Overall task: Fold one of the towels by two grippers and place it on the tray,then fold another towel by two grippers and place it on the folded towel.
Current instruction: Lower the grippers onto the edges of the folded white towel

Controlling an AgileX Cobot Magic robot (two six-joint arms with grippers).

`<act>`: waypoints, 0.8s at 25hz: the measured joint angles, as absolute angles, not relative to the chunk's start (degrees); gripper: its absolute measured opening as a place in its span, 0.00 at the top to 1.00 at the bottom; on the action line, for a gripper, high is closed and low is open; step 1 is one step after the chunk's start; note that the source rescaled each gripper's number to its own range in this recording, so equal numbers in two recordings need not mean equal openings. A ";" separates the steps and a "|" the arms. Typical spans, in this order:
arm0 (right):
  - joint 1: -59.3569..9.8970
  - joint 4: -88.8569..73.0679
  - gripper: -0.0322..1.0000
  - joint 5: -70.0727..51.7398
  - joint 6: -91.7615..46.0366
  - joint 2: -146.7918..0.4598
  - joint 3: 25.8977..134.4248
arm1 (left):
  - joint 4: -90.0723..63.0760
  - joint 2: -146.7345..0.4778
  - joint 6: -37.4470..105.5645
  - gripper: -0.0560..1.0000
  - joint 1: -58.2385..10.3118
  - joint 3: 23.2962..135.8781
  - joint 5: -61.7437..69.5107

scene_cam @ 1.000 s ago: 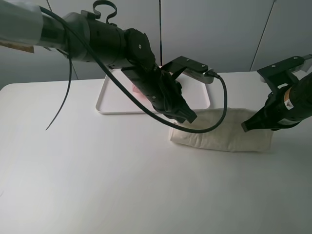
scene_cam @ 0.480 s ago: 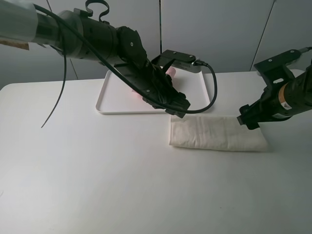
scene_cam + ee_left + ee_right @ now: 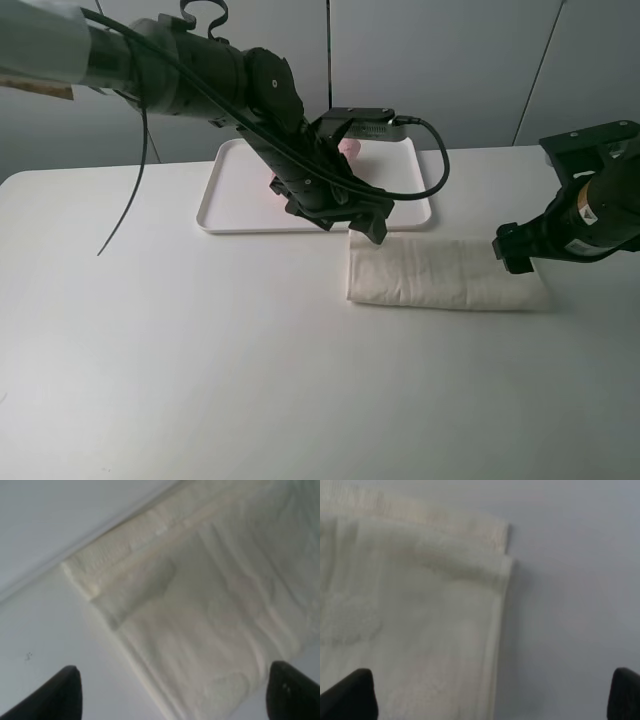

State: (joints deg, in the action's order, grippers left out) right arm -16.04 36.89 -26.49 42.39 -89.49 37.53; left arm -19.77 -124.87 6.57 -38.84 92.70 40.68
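Exterior high view: the cream off-white terry towel (image 3: pixel 445 273), folded into a long flat strip, is seen lying on the white worktop (image 3: pixel 200 350), just in front of the flat white rectangular plastic tray (image 3: pixel 225 215). Its long axis runs side to side, roughly parallel to the tray's near rim. The left tool (image 3: pixel 372 230) is held over the strip's left end and the right tool (image 3: pixel 510 256) over its right end, so each arm is nearer its own short edge. In both wrist views the fingertips are spread wide with towel and bare worktop below them, and nothing is gripped. A crosswise fold, one short end carried over the other, is judged to be next. On the tray, only patches of the pale pink terry towel (image 3: pixel 350 147) are visible behind the left arm.
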 joint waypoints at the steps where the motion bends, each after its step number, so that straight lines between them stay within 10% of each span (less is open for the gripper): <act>1: -16.04 33.52 0.00 -27.75 39.62 -89.49 38.79 | -18.30 -126.01 4.96 0.05 -38.84 95.18 42.96; 9: -7.73 3.17 0.00 -40.76 12.47 -89.49 48.90 | -14.73 -131.68 -1.97 0.05 -38.80 105.82 53.50; 20: -2.40 0.67 0.00 -49.31 5.96 -91.91 51.17 | -6.83 -135.03 -10.97 0.05 -38.70 105.96 54.51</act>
